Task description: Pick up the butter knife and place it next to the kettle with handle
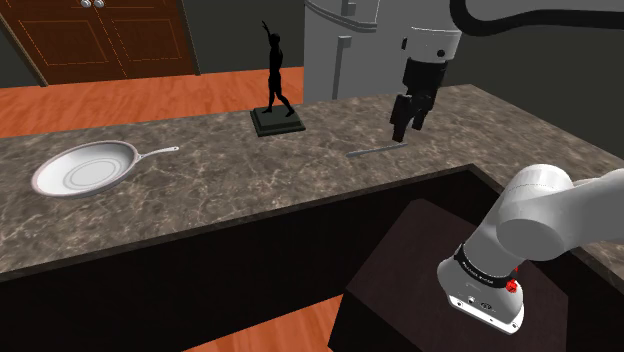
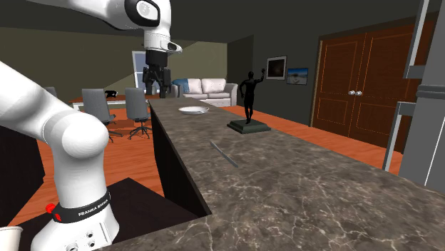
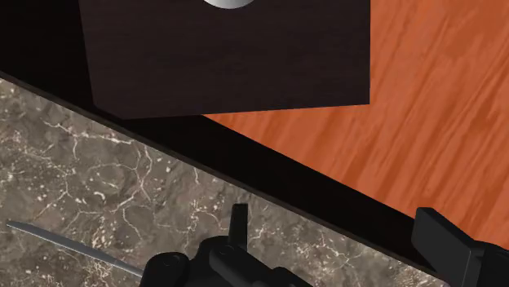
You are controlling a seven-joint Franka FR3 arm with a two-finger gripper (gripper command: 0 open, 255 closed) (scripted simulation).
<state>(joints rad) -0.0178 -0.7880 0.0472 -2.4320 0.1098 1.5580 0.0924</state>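
The butter knife (image 1: 378, 150) is a thin grey blade lying flat on the dark marbled counter (image 1: 230, 180), close to the edge on the stand's side. It also lies alone on the stone in the second exterior view (image 2: 223, 154). My black gripper (image 1: 408, 126) hangs well above the counter, off to one side of the knife, toward the edge on the stand's side, and holds nothing. In the wrist view the fingers (image 3: 238, 225) stand wide apart, and the knife (image 3: 73, 245) lies off to one side of them, outside the gap. The gripper (image 2: 158, 91) points downward.
A black figurine (image 1: 275, 90) on a square base stands on the counter beyond the knife. A pale frying pan (image 1: 85, 168) lies at the shoulder view's far left. A tall grey cabinet (image 1: 345, 50) rises behind the gripper. The dark stand (image 1: 420, 255) sits below the counter edge.
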